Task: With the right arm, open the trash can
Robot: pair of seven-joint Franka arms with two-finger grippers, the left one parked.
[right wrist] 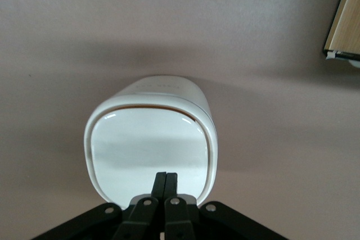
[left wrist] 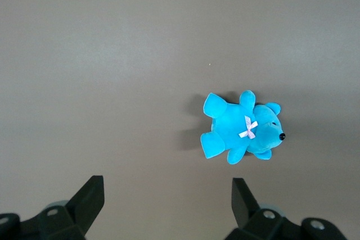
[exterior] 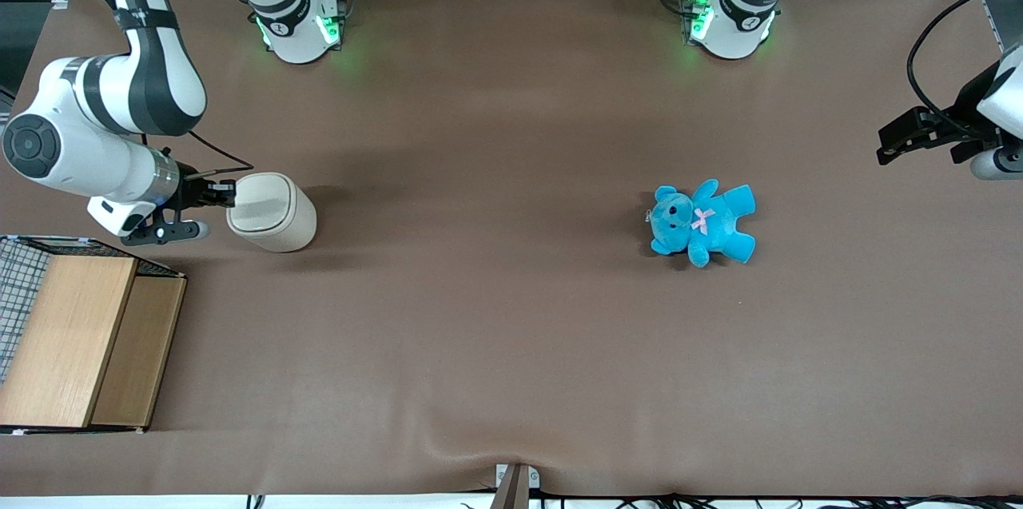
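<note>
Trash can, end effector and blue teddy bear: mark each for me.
Trash can (exterior: 270, 211): front view, lid top.
End effector (right wrist: 166, 179): right wrist view, closed fingertips at the lid's edge.
Blue teddy bear (exterior: 703, 223): front view, chest.

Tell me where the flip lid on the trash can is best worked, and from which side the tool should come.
Probably at the lid's edge nearest the tool, coming from above. The trash can stands upright with its flat lid facing up, and a thin tan seam shows at the lid's other edge, so that may be the hinge. The tool, fingers together, sits over the near edge.

trash can (exterior: 272, 212) cream-white, lid glossy | fingers (right wrist: 165, 186) black | teddy bear (exterior: 703, 222) blue, bow perhaps pink
</note>
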